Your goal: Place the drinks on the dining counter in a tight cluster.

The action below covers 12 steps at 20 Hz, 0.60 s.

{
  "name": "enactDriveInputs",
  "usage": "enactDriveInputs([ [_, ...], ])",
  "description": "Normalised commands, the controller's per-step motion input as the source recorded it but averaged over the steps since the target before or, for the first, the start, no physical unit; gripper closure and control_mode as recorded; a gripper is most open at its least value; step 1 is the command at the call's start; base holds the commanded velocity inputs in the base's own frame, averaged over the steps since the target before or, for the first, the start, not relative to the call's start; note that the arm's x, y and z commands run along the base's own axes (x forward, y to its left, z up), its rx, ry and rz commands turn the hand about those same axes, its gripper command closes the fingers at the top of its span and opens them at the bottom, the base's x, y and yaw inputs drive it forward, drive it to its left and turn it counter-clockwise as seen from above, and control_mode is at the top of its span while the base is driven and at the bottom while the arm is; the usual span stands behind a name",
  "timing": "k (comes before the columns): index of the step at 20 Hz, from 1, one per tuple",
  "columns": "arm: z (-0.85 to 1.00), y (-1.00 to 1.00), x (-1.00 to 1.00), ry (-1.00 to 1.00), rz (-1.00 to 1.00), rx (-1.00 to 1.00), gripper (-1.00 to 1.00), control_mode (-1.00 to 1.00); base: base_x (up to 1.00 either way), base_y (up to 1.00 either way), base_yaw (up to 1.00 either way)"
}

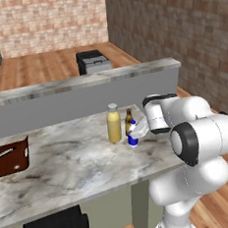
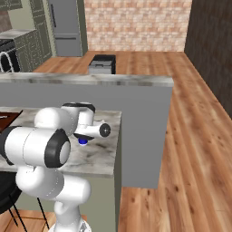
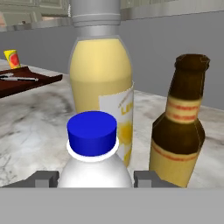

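Blue-capped small bottle (image 3: 92, 151) sits clamped between the claw (image 3: 95, 178) fingers, upright near the table's (image 1: 66, 165) right edge. Stands just in front of the tall yellow bottle (image 3: 99, 92) and brown glass bottle (image 3: 180, 122), likely so all three end tightly clustered.

Yellow bottle (image 3: 100, 83) with grey cap, brown bottle (image 3: 178, 127), blue-capped white bottle (image 3: 92, 153), grey-veined marble counter (image 1: 76, 164).

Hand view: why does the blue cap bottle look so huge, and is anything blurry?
Hand view: the small bottle sits right at the lens between the fingertips, so it looms; nothing is blurred. Left base view: flat, even light, with no dark shadows under the yellow bottle.
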Motion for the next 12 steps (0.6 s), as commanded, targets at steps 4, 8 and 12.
enactDriveInputs([
  [4,0.00,0.00,0.00,0.00,0.00,0.00,1.00,-1.00,0.00,0.00,0.00],
  [8,0.00,0.00,0.00,0.00,0.00,0.00,-1.00,-1.00,0.00,0.00,0.00],
  [12,0.00,0.00,0.00,0.00,0.00,0.00,-1.00,-1.00,0.00,0.00,0.00],
])
